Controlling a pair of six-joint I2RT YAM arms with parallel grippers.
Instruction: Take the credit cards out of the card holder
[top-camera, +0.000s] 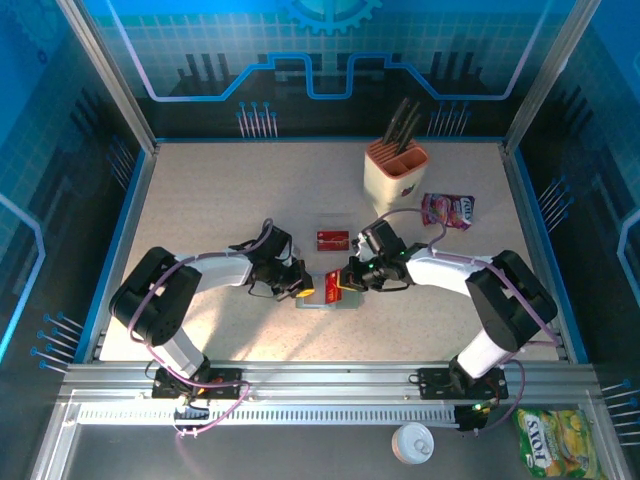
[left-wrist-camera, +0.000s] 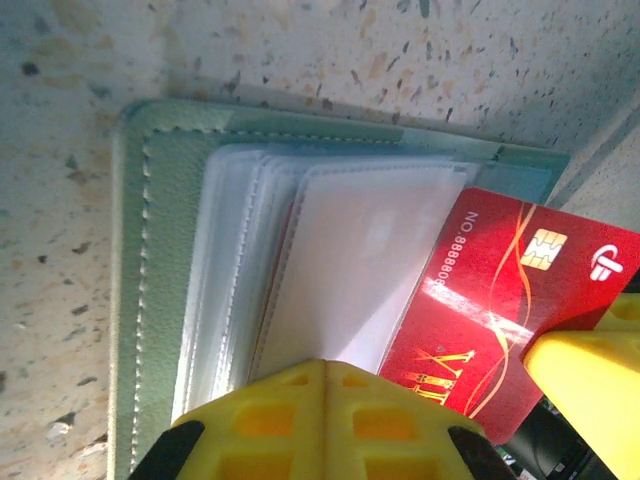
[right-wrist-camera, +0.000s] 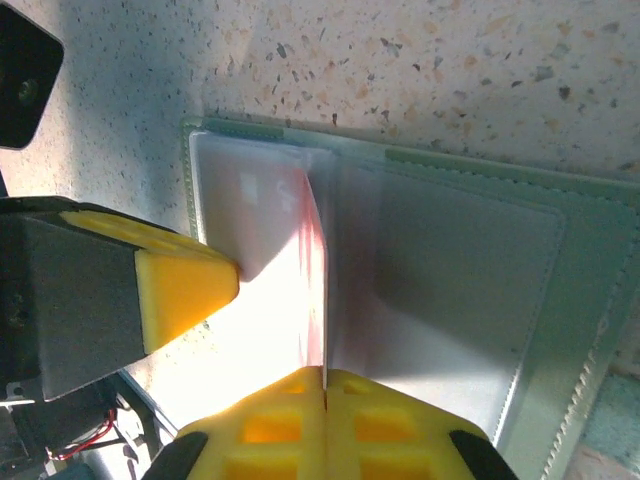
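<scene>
While the left gripper (left-wrist-camera: 325, 425), jaws closed together, presses on the card holder (left-wrist-camera: 150, 300) directly under its tips, likely to pin it, the right gripper (right-wrist-camera: 325, 405) pinches a red credit card (left-wrist-camera: 500, 290) edge-on, partly out of the sleeves ahead of it.

table: speckled beige top (top-camera: 220, 190) | walls: blue circuit-print panels (top-camera: 330, 60) | frame: aluminium posts (top-camera: 105, 75) | light: bright glare
</scene>
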